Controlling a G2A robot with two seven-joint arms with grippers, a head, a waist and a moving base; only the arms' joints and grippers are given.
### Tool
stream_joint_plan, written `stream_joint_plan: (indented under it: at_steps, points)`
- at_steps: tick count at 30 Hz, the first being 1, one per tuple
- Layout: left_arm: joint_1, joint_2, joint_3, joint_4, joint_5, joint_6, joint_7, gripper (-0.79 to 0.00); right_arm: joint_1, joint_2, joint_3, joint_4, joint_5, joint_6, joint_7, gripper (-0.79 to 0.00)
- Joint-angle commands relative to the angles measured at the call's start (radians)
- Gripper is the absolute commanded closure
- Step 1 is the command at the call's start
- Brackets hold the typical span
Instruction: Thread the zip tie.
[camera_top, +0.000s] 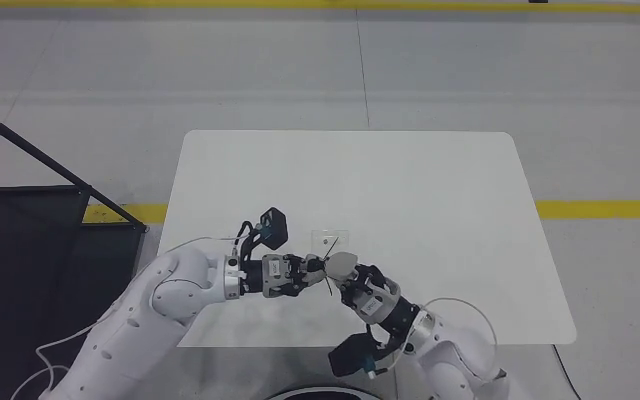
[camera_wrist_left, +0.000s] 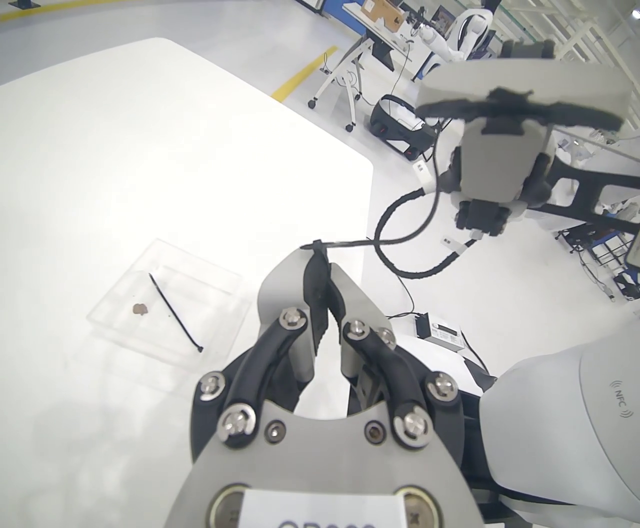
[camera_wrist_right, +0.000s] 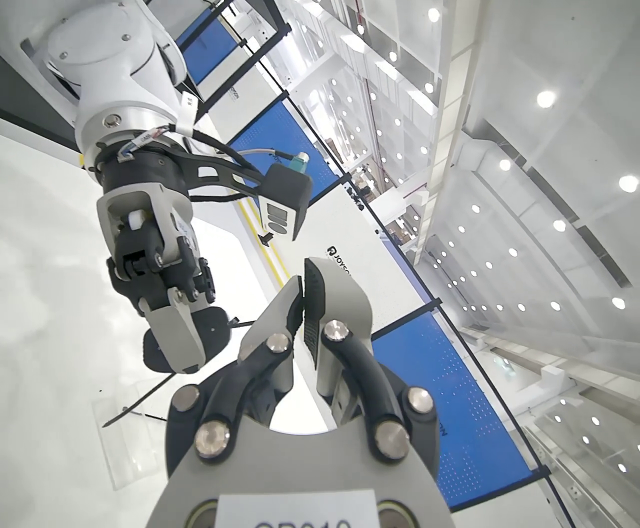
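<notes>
— what's the left gripper got hold of?
— a black zip tie. its fingers are pressed together on it, right by what looks like the little head at one end. the thin strap sticks out sideways past the tips, up in the air.
— whereabouts is that?
— over the white table, near the edge closest to the robot and a little toward the left arm's side. the two arms come in from either side, and their tips hang just beside each other there.
— and the right gripper?
— closed as well, pads touching at the tips. i see nothing pinched between them. the strap's free end runs toward it and goes behind one of its fingers, so i can't tell whether it touches the tie.
— what's the glassy thing on the table?
— a clear tray, lying flat just beyond the grippers. a second zip tie lies slantwise inside it, also black. a small brown scrap sits near that one, not touching it.
— is the held tie resting on the tray?
— no, it's up above the tabletop, on the robot's side of the tray and apart from it.
</notes>
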Motion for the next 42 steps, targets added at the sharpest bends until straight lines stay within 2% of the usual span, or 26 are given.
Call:
stream_joint_plan:
  at_steps: [1,16,17,18,19,22,35,42]
  points:
    - [0.002,0.000,-0.002,-0.001,-0.002,0.004,0.002,0.000,-0.007,-0.001,0.000,-0.002,-0.008,0.019,0.000,0.000]
    - [0.000,-0.002,-0.005,0.004,-0.014,0.018,0.006,0.000,0.008,-0.009,-0.026,0.004,-0.050,-0.003,-0.002,0.000]
    - [0.001,-0.002,-0.007,0.005,-0.015,0.017,0.009,0.000,0.008,-0.009,-0.024,0.004,-0.050,-0.007,-0.007,-0.040]
    - [0.002,-0.002,-0.009,0.004,-0.015,0.017,0.010,0.000,0.007,-0.009,-0.021,0.004,-0.048,-0.009,-0.012,-0.151]
    - [0.003,-0.002,-0.011,0.003,-0.015,0.017,0.012,0.000,0.005,-0.008,-0.019,0.003,-0.046,-0.012,-0.019,-0.194]
    - [0.006,-0.001,-0.016,0.001,-0.014,0.018,0.017,0.000,0.002,-0.007,-0.011,0.002,-0.039,-0.022,-0.042,-0.249]
    - [0.012,-0.003,-0.030,-0.003,-0.016,0.029,0.039,0.000,-0.011,-0.003,0.024,0.004,0.013,-0.041,-0.134,-0.283]
    - [0.020,-0.004,-0.040,-0.002,-0.017,0.037,0.063,0.000,-0.019,0.005,0.057,0.017,0.063,-0.079,-0.236,-0.372]
